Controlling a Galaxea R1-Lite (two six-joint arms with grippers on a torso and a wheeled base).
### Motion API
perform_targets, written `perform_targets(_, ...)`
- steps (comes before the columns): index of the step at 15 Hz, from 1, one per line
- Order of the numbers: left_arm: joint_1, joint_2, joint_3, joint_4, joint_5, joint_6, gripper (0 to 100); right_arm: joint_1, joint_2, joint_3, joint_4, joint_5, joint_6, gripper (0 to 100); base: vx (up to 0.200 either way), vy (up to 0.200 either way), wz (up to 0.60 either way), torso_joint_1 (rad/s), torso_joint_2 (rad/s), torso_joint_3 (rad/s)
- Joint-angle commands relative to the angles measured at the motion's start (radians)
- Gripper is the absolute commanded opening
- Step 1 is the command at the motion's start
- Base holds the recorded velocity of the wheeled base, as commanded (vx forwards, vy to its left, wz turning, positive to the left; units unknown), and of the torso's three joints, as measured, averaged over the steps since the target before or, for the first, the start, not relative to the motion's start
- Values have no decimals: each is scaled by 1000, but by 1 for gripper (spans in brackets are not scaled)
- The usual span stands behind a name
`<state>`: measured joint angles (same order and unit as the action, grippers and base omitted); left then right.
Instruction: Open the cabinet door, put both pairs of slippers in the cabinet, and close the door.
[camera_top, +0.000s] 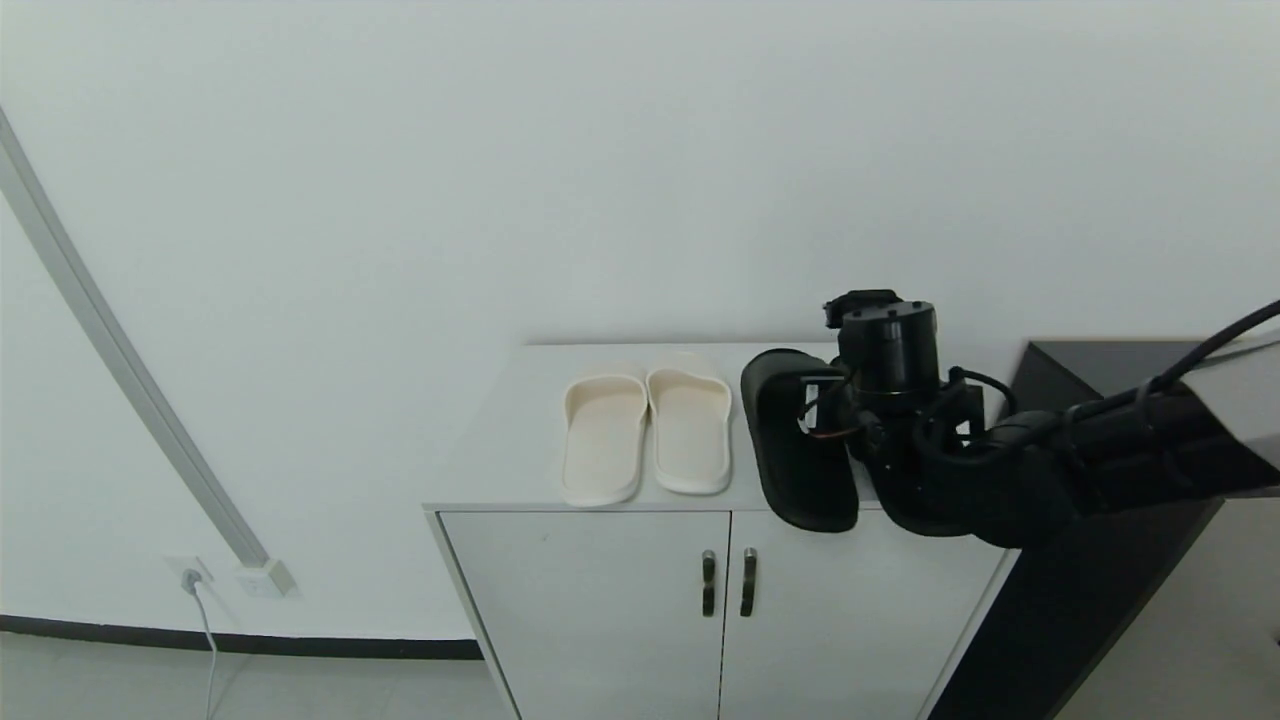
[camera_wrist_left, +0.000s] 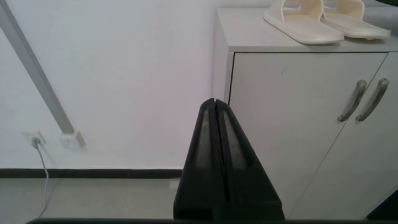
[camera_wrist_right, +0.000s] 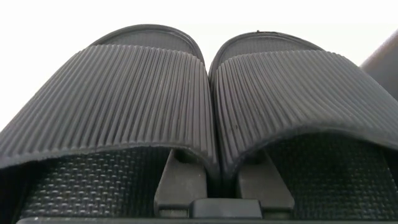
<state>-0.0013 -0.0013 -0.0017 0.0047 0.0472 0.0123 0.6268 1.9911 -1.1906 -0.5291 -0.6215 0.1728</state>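
The cream slippers (camera_top: 660, 435) are showing plain; black slippers (camera_wrist_right: 186, 93) are showing ribbed straps (camera_wrist_right: 298, 93); the white cabinet (camera_top: 590, 610) is bearing dark handles (camera_top: 708, 582).

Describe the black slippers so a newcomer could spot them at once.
Find the white two-door cabinet against the wall. At the robot's right end of its top is the black pair, with one finger of the right gripper under each strap. The cream pair beside it lies free; this one is black with ribbed straps.

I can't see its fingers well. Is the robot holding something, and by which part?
The right gripper pinches the black slippers together, one finger under each strap, on their touching inner sides. The left gripper holds nothing.
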Motion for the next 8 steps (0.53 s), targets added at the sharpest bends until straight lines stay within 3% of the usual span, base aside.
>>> perform_targets(1,0,1,0,0,0,0,0,37,-181,152,-2,114,-1,0,0,0,0,0,0,0)
perform_targets(5,0,1,0,0,-1,0,0,105,-368,375,-17,407,-1,0,0,0,0,0,0,0)
perform_targets(8,0,1,0,0,-4,1,0,122,-417,468,-74,440,-50,0,0,0,0,0,0,0)
